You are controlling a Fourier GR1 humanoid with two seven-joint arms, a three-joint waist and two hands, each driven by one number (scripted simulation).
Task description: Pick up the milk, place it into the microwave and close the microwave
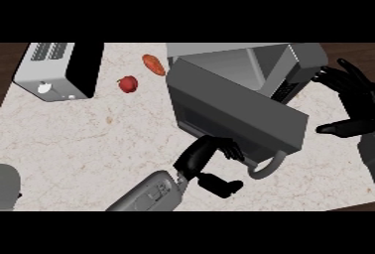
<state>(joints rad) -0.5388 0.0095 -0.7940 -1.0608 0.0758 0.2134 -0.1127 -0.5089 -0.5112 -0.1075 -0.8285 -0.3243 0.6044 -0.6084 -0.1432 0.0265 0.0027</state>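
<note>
Noted pale marble counter [88, 139]. Grey microwave [293, 54] at upper right, door [234, 104] only partly open. Toaster [51, 69] at upper left. Right hand [359, 99] beside microwave's right side, fingers spread wide. Left hand [198, 156] against door's lower edge by handle [267, 168], fingers half-bent, gripping nothing. Red apple [127, 84] near toaster. Milk out of sight; position cannot tell.

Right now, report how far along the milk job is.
Done: no milk shows on the counter, so it is probably inside the microwave, though I cannot see it. In hand: the left robot hand is against the open door near its handle. Left: shutting the door. The right robot hand rests open beside the microwave.
</note>
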